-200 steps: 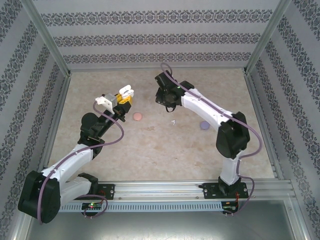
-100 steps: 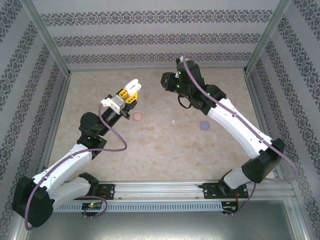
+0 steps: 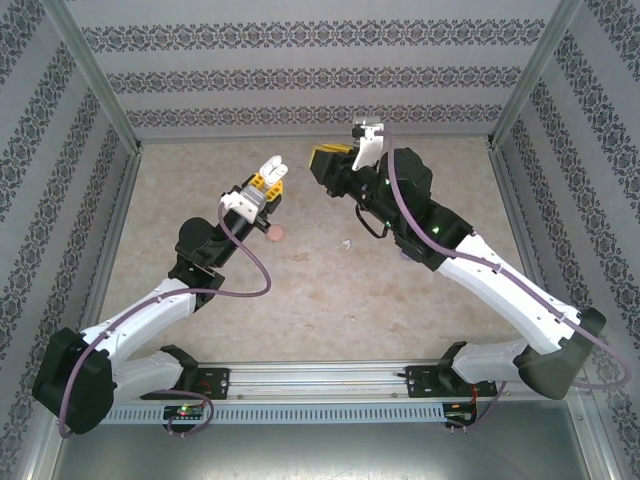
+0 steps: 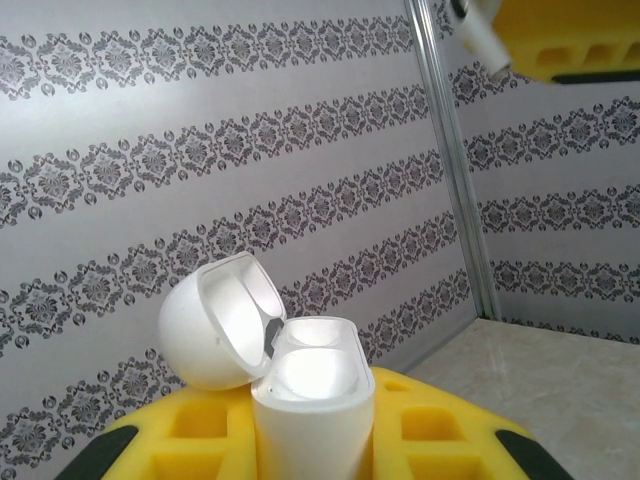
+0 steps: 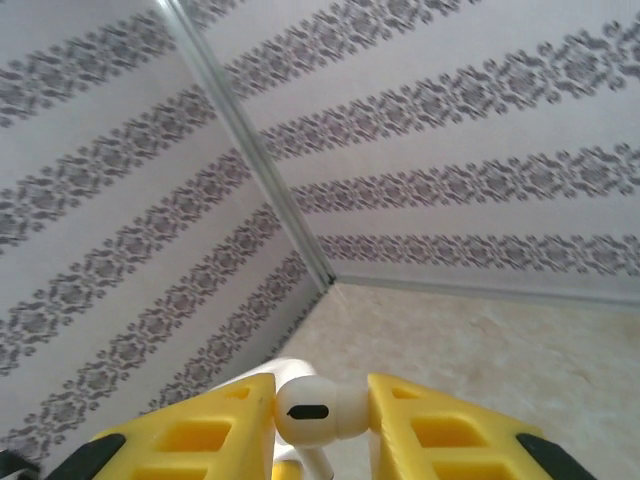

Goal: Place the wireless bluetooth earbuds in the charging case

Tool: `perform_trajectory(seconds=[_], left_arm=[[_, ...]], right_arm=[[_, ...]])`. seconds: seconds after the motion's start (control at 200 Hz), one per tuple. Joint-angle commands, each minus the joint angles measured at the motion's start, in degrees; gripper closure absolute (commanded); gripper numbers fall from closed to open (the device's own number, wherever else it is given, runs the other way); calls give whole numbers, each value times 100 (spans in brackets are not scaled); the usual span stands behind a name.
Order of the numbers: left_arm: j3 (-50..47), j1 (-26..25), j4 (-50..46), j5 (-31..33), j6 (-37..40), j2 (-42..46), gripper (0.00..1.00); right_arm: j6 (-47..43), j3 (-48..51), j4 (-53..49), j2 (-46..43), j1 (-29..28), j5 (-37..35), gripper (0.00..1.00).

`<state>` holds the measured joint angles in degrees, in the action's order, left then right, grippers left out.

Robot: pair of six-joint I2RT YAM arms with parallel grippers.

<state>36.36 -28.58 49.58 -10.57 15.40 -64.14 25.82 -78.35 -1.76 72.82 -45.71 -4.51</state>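
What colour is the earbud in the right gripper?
The earbud is white, clearest in the right wrist view.

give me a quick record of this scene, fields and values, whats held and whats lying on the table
left jaws: shut on white charging case
case lid: open, tipped back
right jaws: shut on white earbud
earbud vs case: apart, not yet inserted
on table: pinkish round case; tiny white piece, too small to identify
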Motion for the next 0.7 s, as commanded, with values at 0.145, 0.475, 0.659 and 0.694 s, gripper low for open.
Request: perform_trajectory(seconds=[0.145,0.475,0.659,0.694], left_arm=[[310,-94,657,-70,-467,-130,100],[359,-122,690,-228,-624,-194,100],[396,-127,667,-256,-661,-195,100],[394,-122,667,-257,-661,-195,100]], right_arm=[[-133,489,1576,51,-193,268,70],[259,364,2009,552,-279,668,70],[472,346,2101,707,-280,850,70],[493,355,2119,721,-280,872,70]])
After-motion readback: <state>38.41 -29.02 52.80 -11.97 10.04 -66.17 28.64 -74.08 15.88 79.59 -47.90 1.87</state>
